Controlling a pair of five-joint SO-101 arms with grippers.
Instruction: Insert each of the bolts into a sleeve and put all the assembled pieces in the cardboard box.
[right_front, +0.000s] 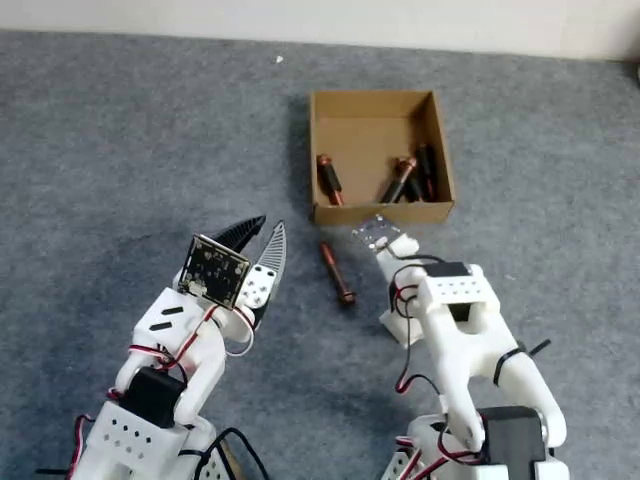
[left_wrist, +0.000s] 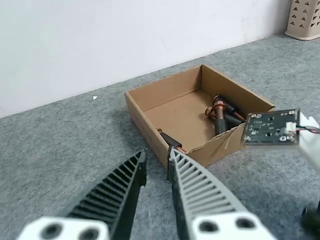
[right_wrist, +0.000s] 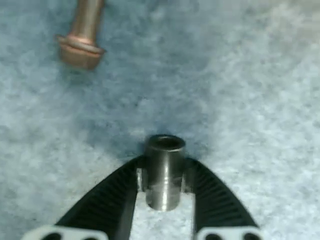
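My right gripper (right_wrist: 164, 175) is shut on a dark metal sleeve (right_wrist: 164, 167), with the sleeve's open end facing up toward the wrist camera, close over the grey carpet. A copper bolt (right_wrist: 81, 37) lies loose on the carpet just beyond it; in the high view this bolt (right_front: 335, 272) is in front of the cardboard box (right_front: 335, 214), left of the right arm (right_front: 450, 300). Inside the box lie assembled pieces (right_front: 400, 180). My left gripper (right_front: 271, 224) hovers open and empty left of the bolt, pointing at the box (left_wrist: 145, 120).
Grey carpet covers the whole floor, with open room left and right of the box. The right arm's camera board (left_wrist: 272, 127) juts in by the box's near corner. A white wall runs behind, and a beige slotted basket (left_wrist: 305, 20) stands at the far right.
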